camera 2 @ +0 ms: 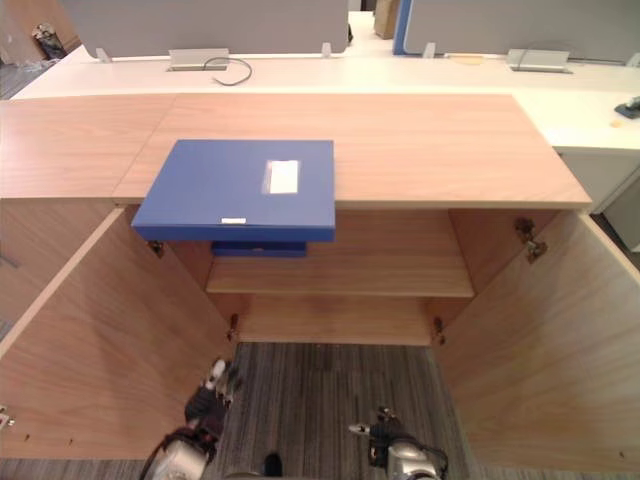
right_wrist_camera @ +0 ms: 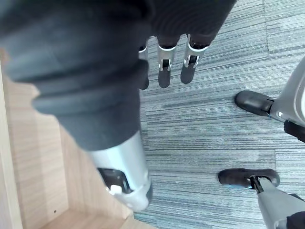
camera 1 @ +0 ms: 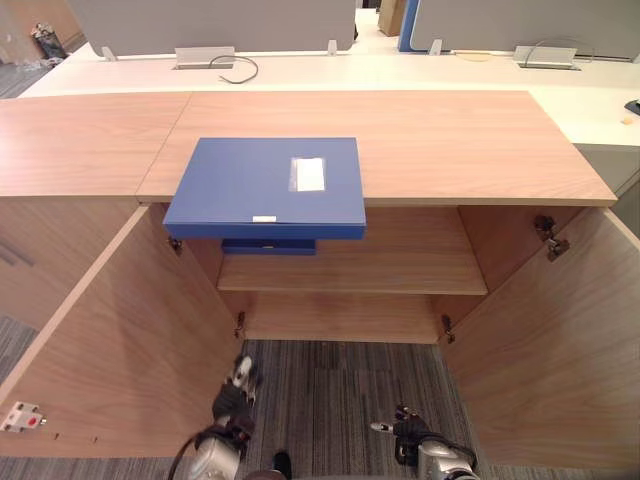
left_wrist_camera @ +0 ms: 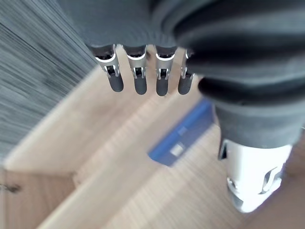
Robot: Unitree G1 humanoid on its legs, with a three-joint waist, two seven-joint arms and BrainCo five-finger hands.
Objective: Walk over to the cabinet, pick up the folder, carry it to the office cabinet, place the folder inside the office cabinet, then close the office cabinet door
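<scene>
The fingers (left_wrist_camera: pixel 138 81) of the left hand (camera 1: pixel 232 395) hang straight, slightly apart and empty, and so do the fingers (right_wrist_camera: pixel 164 71) of the right hand (camera 1: pixel 408 432). Both hands hang low over the grey striped carpet (camera 1: pixel 330 385), between the open wooden cabinet doors (camera 1: pixel 110 350). Well above and ahead of them, the flat blue rectangular folder (camera 1: pixel 270 185) lies on the wood-grain cabinet top (camera 1: pixel 450 140), overhanging its front edge. The pick-up seems to be the step in hand, and it calls for the left arm to rise to that overhang.

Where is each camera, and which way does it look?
Left eye view: on the head, looking down at the open cabinet, blue folder on top; left hand and right hand low.
Right eye view: beside it, same scene.
Left wrist view: left wrist, past straight fingers toward the folder.
Right wrist view: right wrist, past straight fingers toward the carpet.
Both eyes and left wrist share the folder.
</scene>
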